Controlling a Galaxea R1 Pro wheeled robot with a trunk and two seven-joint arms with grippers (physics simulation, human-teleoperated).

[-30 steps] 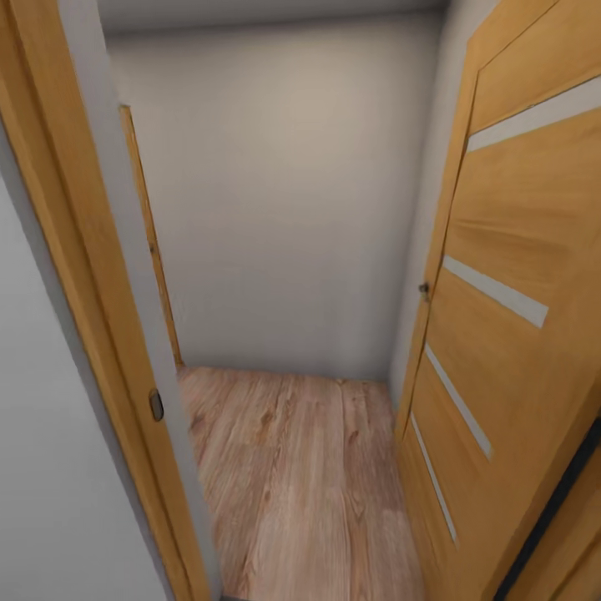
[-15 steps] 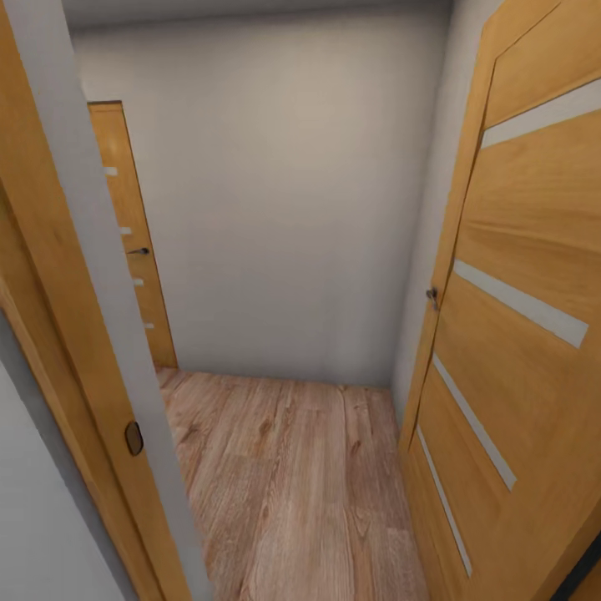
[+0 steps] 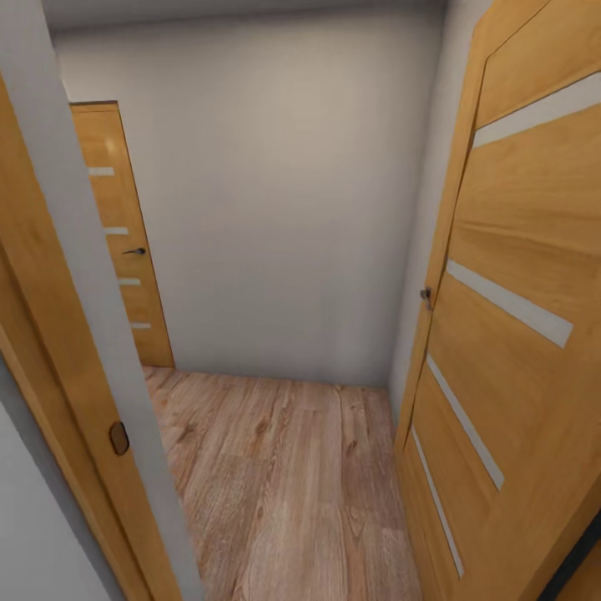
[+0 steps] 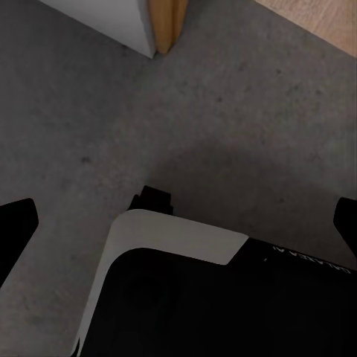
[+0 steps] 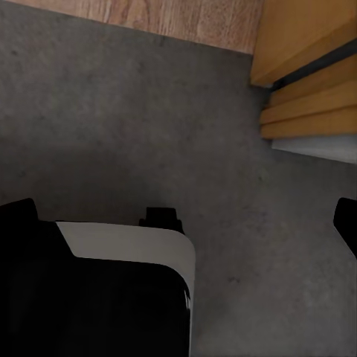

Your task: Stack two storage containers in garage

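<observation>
Jaws of both grippers spread, empty, over floor (image 4: 223, 111).

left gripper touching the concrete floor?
Apart. In the left wrist view the left gripper has spread fingertips framing the grey concrete floor, which lies well beyond them, nothing between.

Rough, mottled dark grey concrete floor (image 4: 245, 126) lay under both wrist cameras, meeting light wood planks at the right wrist frame's top edge
</observation>
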